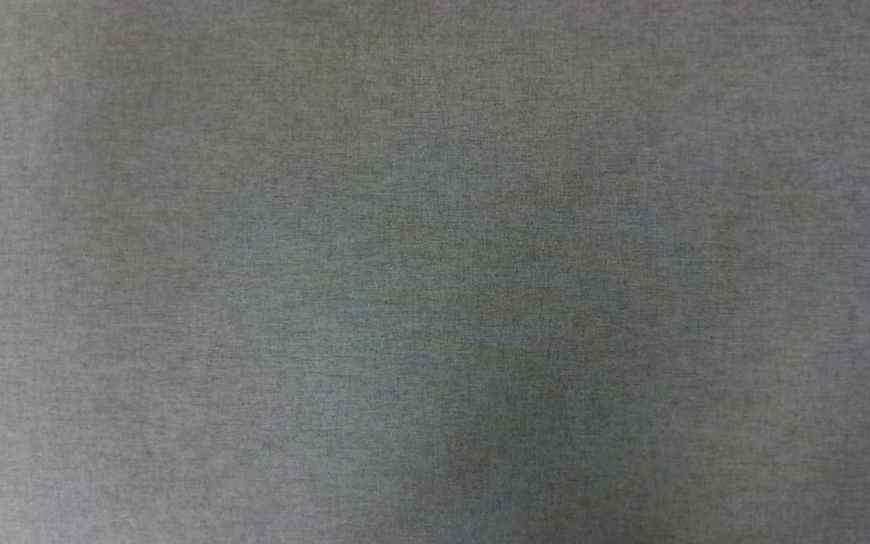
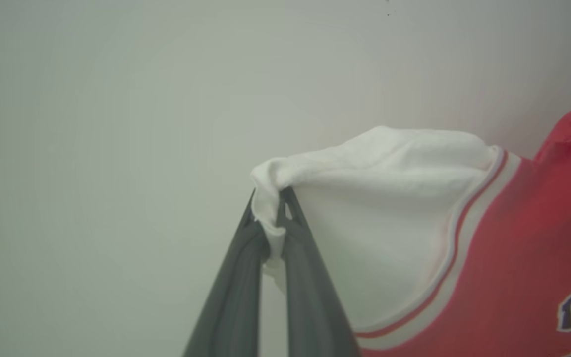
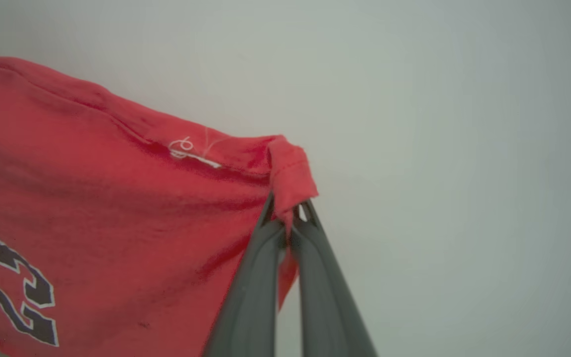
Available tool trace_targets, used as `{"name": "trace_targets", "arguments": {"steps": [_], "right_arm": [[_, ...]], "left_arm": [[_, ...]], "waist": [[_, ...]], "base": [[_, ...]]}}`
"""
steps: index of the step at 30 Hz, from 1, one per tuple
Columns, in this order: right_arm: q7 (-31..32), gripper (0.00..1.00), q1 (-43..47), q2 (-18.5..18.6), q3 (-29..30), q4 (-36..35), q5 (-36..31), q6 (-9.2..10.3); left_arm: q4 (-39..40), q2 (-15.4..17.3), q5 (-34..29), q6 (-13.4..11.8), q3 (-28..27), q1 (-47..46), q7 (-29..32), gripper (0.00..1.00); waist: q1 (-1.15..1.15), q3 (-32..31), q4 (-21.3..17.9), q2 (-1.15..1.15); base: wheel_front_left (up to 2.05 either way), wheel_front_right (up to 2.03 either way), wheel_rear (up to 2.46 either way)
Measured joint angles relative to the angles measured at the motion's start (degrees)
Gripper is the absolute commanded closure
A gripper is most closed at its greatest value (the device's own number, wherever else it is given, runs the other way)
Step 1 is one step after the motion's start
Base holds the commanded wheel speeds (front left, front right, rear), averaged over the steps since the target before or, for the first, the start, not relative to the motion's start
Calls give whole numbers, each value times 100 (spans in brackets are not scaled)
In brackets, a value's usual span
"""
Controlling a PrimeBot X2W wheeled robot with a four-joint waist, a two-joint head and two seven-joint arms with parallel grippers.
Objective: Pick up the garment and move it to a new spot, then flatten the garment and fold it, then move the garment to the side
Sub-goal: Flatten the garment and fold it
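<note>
I hold the garment stretched, presumably for flattening: left jaws pinch its white sleeve, right jaws a red corner.

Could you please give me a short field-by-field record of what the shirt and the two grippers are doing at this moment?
shirt: red, white sleeve, dark lettering; stretched between both grippers
left gripper: shut on the sleeve's bunched edge
right gripper: shut on a bunched red corner
behind the shirt: plain pale background
head view: grey woven surface
fold state: not flat, not folded
</note>
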State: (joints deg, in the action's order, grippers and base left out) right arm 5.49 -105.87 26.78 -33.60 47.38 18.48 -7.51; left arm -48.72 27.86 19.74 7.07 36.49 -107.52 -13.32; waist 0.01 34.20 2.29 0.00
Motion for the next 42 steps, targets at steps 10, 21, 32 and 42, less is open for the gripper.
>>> {"name": "trace_targets", "arguments": {"steps": [10,21,32,42], "right_arm": [[-476,100,1685,-126,-569,187,639,0],[-750,100,3900,366,-1372,-678,1507,0],[-550,100,5806,1152,-1913,-1557,2297,0],[-235,100,7571,1773,-2065,-2399,2697,0]], "left_arm": [[-116,14,387,33,242,1819,-157,100],[1544,254,699,-383,-149,5086,-167,100],[2802,555,1107,-935,-89,8169,-131,100],[3561,845,1624,-1276,199,10192,277,100]], "waist": [[0,-264,-88,0],[-1,-905,-87,0],[-1,-1842,-16,0],[-2,-2697,-16,0]], "base": [[0,0,0],[0,0,0],[0,0,0],[0,0,0]]}}
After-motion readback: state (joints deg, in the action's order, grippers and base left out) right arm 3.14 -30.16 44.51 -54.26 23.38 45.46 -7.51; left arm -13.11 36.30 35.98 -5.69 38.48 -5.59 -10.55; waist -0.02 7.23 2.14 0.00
